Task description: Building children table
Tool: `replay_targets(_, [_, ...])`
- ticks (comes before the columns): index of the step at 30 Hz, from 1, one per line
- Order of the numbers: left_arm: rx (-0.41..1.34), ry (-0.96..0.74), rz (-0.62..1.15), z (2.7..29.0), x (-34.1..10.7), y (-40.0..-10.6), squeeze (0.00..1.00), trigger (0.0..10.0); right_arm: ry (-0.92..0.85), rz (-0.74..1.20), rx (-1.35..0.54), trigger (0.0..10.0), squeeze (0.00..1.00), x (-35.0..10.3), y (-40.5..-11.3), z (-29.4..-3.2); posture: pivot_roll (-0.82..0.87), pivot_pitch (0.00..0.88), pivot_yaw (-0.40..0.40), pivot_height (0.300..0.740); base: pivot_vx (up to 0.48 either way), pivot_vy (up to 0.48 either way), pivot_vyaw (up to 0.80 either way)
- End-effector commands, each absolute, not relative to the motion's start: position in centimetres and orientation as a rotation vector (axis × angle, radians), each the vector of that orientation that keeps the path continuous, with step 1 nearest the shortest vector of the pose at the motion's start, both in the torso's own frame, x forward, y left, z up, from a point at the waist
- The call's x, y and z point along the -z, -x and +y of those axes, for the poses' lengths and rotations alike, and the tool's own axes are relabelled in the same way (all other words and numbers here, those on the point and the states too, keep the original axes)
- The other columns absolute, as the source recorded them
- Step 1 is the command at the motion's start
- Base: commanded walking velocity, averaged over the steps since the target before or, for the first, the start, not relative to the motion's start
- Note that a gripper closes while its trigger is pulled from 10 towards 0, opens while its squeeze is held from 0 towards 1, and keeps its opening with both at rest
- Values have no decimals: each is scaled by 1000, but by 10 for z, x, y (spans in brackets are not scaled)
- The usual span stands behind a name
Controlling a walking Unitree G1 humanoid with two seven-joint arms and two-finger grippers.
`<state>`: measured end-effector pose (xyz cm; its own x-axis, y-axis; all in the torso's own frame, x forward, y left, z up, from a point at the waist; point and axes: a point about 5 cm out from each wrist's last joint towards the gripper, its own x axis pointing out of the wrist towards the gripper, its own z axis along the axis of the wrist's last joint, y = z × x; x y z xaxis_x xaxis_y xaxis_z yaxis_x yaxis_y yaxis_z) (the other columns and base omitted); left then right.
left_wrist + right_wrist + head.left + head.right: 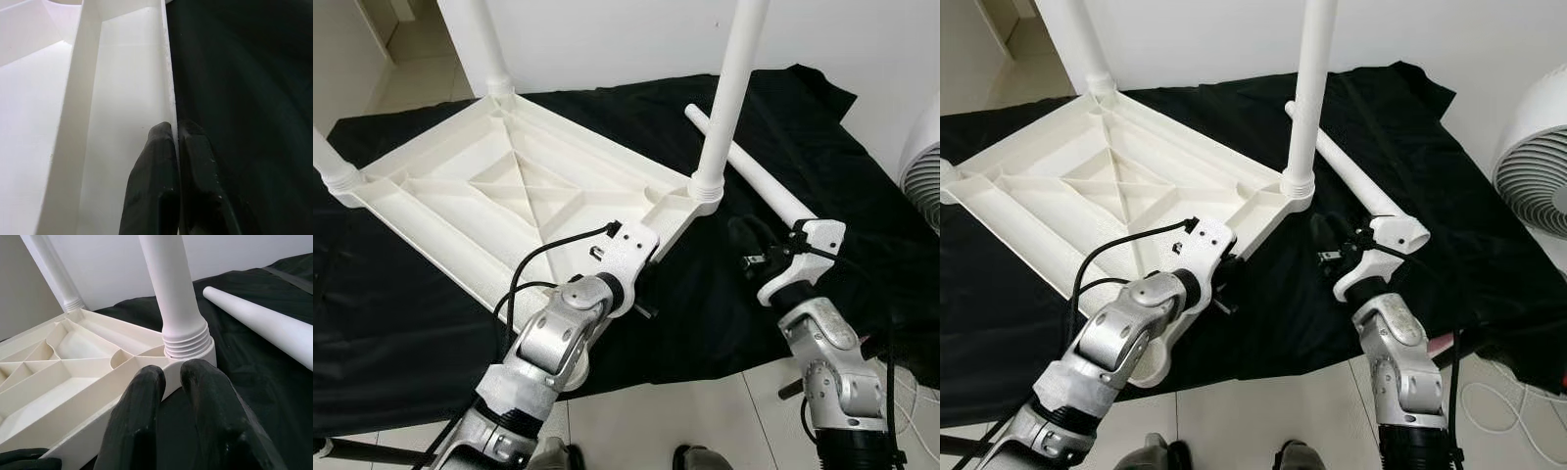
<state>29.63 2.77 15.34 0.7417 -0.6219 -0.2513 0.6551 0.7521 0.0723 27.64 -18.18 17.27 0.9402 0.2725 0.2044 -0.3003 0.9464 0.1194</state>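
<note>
The white plastic tabletop (499, 186) lies upside down on a black cloth (822, 157), its ribbed underside up, with thin walls forming triangular cells. 3 round, smooth legs stand in its corner sockets; the nearest leg (729, 88) shows thread rings at its collar. A loose leg (754, 166), a plain white tube, lies flat on the cloth just beside that corner. The left gripper (176, 147) pinches the tabletop's thin rim wall between its matte black fingers. The right gripper (171, 377) hovers near the threaded corner, fingers slightly parted, gripping nothing. A white slatted fan (1538, 166) stands to the right.
</note>
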Motion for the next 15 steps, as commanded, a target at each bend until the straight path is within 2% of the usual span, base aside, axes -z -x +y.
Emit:
replay_targets(1, [734,-134,134,25,-165,-295,1000,10000,-147,-199,-294,10000,0,-174,-274,-180,-189,92,80,740,0,0,0])
replay_targets(6, [774,-117,21,26,-184,-290,1000,10000,-146,-193,-291,10000,0,-172,-274,-181,-178,98,77,740,0,0,0])
replay_targets(7, [786,-100,-11,27,-191,-289,408,10000,-145,-190,-295,10000,0,-171,-274,-180,-171,99,75,740,0,0,0])
replay_targets(8, [797,-91,-22,28,-193,-288,408,10000,-145,-188,-297,10000,0,-171,-275,-179,-171,99,75,740,0,0,0])
replay_targets(9, [785,-104,-49,32,-195,-288,0,10000,-146,-187,-299,10000,0,-171,-275,-179,-168,101,72,740,0,0,0])
replay_targets(12, [772,-110,-60,34,-195,-290,0,10000,-146,-186,-299,10000,0,-171,-276,-178,-168,101,72,740,0,0,0])
replay_targets(15, [649,-104,4,50,-188,-303,0,10000,-156,-187,-308,10000,0,-171,-277,-175,-154,106,67,740,0,0,0])
